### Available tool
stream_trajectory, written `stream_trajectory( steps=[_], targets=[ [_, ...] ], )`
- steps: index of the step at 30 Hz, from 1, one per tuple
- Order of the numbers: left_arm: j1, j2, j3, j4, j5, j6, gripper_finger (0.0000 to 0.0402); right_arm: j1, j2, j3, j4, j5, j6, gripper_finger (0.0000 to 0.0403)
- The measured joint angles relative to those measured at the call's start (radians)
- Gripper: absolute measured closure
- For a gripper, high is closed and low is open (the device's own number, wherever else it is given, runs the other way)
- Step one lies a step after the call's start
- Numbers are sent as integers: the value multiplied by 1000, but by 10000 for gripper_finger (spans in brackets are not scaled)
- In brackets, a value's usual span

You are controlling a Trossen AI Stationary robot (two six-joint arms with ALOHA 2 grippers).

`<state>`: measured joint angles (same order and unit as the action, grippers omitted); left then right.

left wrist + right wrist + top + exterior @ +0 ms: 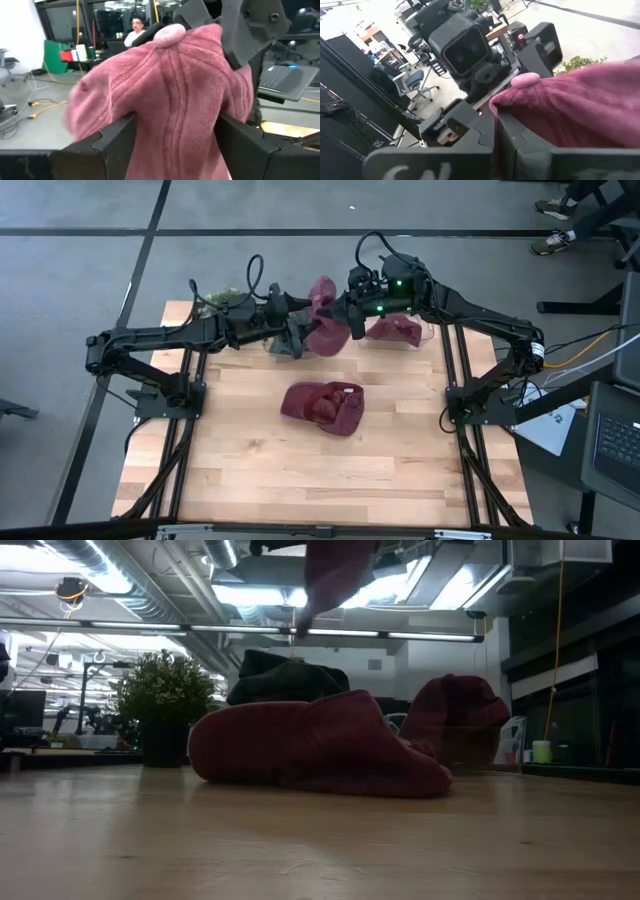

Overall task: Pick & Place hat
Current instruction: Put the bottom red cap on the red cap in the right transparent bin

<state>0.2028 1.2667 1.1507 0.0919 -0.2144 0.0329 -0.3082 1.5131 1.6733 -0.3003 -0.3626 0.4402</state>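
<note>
While right gripper (350,310) pinches hat (325,320) aloft, upper centre, your left gripper (300,330) straddles it spread wide; placement remains, second hat (325,408) waits mid-table.

High view was evenly lit from overhead, soft short shadows under the dark arms on the pale wooden tabletop (300,470). Low view was dim and backlit: bright ceiling strip lights (250,590) glared, the near tabletop was blurred, and the maroon cloth hat lying flat (320,745) sat in shade. Left wrist view showed the fuzzy pink-maroon held hat (170,95) soft with motion blur. Right wrist view was washed out and bright behind, foreground out of focus.
</note>
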Motion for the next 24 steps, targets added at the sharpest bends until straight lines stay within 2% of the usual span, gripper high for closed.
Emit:
stream_trajectory(
  steps=[4,7,10,15,19,24],
  targets=[
    [-4,20,-1,32,0,-1,155,2,0,0,19,-4,11,400],
    [-7,31,-1,46,-16,24,189,2,0,0,24,-5,20,400],
    [-6,31,-1,45,-21,42,251,2,0,0,25,-5,18,400],
    [-6,23,-1,40,-25,83,378,2,0,0,21,-5,1,400],
    [-7,16,-1,20,-15,104,394,2,0,0,16,-26,-32,397],
    [-6,-19,-1,-139,87,160,397,-20,-10,0,-44,-112,-124,368]
  ],
)
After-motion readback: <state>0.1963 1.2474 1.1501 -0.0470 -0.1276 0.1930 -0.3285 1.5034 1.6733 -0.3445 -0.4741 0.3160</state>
